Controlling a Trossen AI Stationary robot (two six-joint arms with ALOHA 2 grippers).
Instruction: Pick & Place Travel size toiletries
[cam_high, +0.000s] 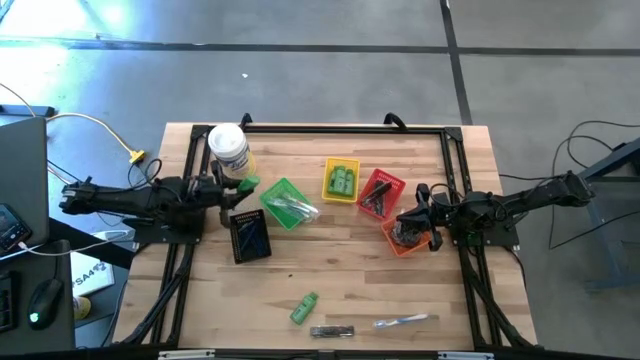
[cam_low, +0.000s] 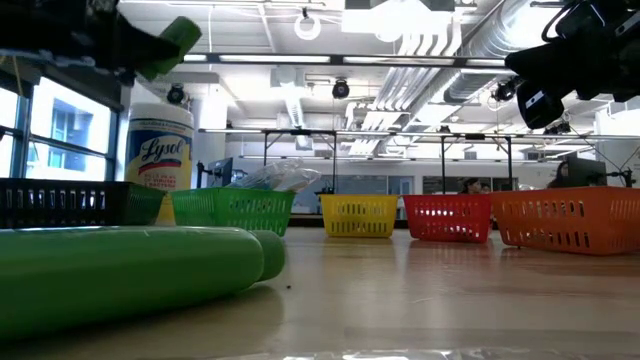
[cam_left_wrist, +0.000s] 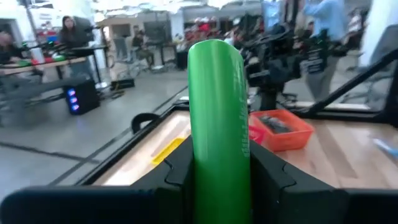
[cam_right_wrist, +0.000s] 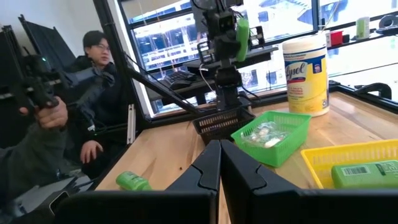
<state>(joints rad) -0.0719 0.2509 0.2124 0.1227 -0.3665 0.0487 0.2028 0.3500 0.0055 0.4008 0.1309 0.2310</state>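
Nearest the front edge I have a bright green plastic bottle (cam_high: 304, 309) lying on its side, with a dark slim stick (cam_high: 331, 331) and a clear-wrapped silvery piece (cam_high: 405, 321) just beside it, none sorted yet. Mid-table, my left gripper (cam_high: 238, 187) is clamped on a second small green bottle (cam_left_wrist: 218, 124), carried high between the black mesh basket (cam_high: 249, 236) and the green mesh basket (cam_high: 284, 202), near the white-lidded wipes canister (cam_high: 229, 151); I judge it is bound for the yellow mesh basket (cam_high: 341, 181), which already holds green bottles. My right gripper (cam_high: 415, 215) waits closed and empty over the orange mesh basket (cam_high: 407, 238), beside the red mesh basket (cam_high: 380, 193), probably to keep clear.
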